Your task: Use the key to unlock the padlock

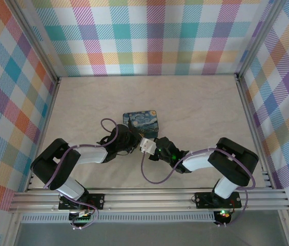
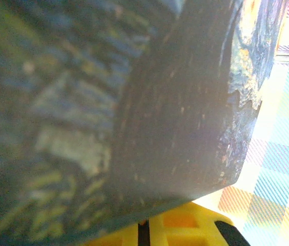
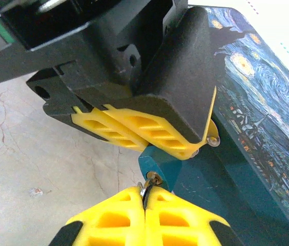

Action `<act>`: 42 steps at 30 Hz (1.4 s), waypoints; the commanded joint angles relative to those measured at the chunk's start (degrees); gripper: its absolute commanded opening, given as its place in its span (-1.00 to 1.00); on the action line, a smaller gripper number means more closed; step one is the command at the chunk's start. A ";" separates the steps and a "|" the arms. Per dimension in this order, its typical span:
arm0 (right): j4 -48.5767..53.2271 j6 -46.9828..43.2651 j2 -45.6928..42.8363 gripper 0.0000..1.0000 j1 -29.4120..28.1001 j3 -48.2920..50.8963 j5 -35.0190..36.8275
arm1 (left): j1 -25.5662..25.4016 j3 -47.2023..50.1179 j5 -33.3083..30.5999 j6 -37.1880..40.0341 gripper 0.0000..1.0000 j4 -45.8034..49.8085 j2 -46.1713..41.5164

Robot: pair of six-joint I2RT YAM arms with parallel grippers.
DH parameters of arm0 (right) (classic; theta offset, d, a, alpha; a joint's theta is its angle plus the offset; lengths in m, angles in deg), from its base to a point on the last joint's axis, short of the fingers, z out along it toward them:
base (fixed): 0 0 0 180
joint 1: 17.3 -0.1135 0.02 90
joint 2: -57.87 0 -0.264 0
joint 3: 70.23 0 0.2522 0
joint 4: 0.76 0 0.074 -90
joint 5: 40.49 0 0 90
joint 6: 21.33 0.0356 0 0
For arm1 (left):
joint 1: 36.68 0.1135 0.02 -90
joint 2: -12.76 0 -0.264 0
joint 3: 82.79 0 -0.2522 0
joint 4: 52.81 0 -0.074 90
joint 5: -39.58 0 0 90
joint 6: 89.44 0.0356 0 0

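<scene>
L hand [image 3: 178, 146] clamped shut on padlock [image 3: 157, 165], gripping top of its blue body. Padlock sits just beside the Starry Night tin [image 3: 257, 102], mid desk [image 3: 42, 154]. R hand [image 3: 145, 202] pinched tight on key [image 3: 152, 179]. Key touches the padlock's near end; can't tell if it's seated in the keyhole. Padlock sits between the 2 hands. L wrist cam: tin surface up close, blurred.
</scene>
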 commanded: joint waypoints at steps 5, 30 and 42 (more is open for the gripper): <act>-2.84 11.94 0.31 -1.00 -0.24 -1.91 2.42 | -0.91 -1.50 1.35 0.04 -1.00 -0.86 -0.35; -7.90 38.39 1.63 -1.00 2.57 3.80 -6.16 | 0.67 -0.73 -6.10 13.75 0.04 19.89 -16.30; -12.52 56.46 3.16 -1.00 8.48 6.68 -21.24 | 12.57 -0.35 0.16 18.31 0.45 27.16 -23.50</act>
